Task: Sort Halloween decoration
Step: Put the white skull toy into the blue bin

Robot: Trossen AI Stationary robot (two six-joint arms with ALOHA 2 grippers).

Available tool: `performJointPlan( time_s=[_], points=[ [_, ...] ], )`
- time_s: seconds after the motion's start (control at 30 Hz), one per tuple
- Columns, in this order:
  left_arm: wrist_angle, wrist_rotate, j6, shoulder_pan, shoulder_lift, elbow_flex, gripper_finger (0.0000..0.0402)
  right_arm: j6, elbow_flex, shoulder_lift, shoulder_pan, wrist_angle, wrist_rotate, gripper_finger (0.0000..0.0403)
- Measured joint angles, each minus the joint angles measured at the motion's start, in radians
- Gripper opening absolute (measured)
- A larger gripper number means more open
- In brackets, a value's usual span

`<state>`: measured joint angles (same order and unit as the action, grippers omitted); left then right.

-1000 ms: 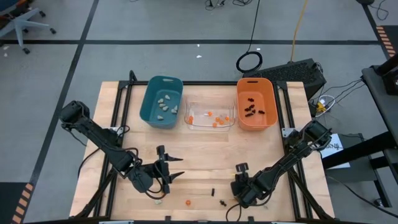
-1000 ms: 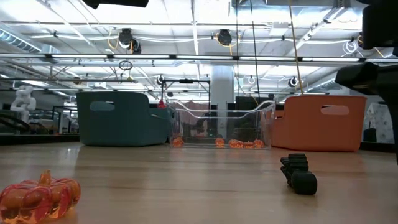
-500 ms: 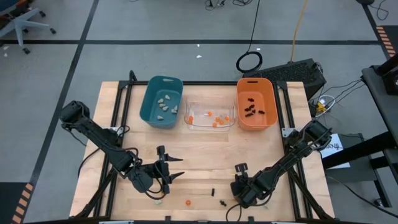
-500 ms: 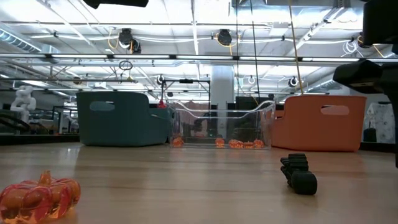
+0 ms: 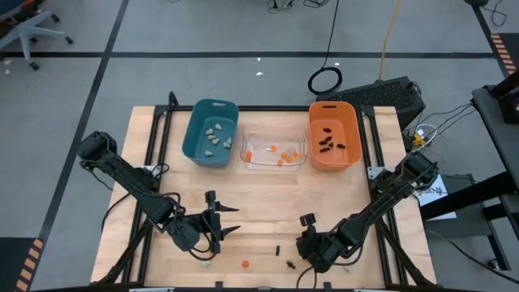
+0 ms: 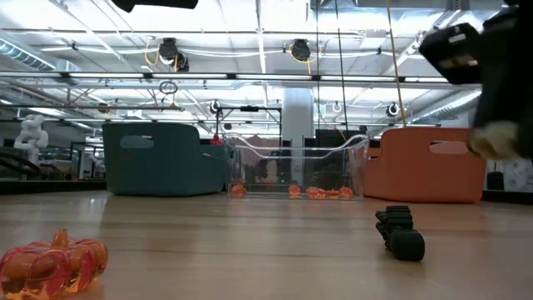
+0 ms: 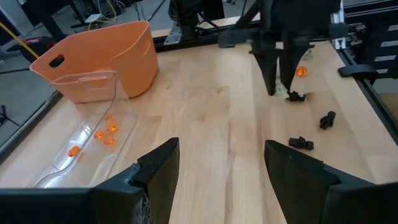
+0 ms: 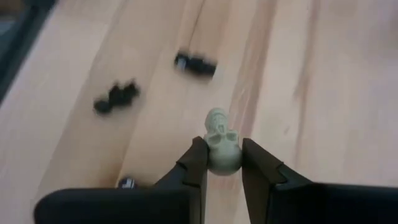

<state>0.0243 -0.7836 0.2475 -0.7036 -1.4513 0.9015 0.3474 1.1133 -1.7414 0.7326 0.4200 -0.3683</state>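
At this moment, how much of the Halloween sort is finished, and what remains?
Mostly done: pale lumps lie in the teal bin, orange ones in the clear bin, black ones in the orange bin. In hand: the right gripper is shut on a pale skull. Left on the table near its front edge: an orange pumpkin and a few black spiders. The left gripper waits open nearby.
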Motion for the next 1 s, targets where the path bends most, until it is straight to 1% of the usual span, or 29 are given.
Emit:
performJointPlan(
  time_s=[0.23,0.33,0.43,0.53,0.7,0.83,1.0],
  points=[
    [-0.001,0.017,-0.012,0.0,0.0,0.0,0.0232,-0.115,0.001,0.019,0.034,-0.108,-0.187,0.0045],
    [0.0,0.017,-0.026,0.0,0.0,0.0,0.0232,-0.125,0.0,0.018,0.035,-0.15,-0.251,0.0045],
    [-0.001,0.017,-0.029,0.0,0.0,0.0,0.0232,-0.127,-0.028,0.011,0.035,-0.281,-0.308,0.0045],
    [-0.011,0.017,-0.051,0.0,0.0,0.0,0.0232,-0.178,-0.058,-0.01,0.034,-0.429,-0.315,0.0045],
    [-0.017,0.025,-0.051,0.0,0.0,0.0,0.0232,-0.279,-0.076,-0.03,0.02,-0.604,-0.315,0.0045],
    [-0.017,0.025,-0.046,0.0,0.0,0.0,0.0232,-0.337,-0.077,-0.047,-0.001,-0.667,-0.314,0.0045],
    [-0.017,0.033,-0.043,0.0,0.0,0.0,0.0232,-0.355,-0.077,-0.089,-0.033,-0.701,-0.312,0.0045]
  ],
)
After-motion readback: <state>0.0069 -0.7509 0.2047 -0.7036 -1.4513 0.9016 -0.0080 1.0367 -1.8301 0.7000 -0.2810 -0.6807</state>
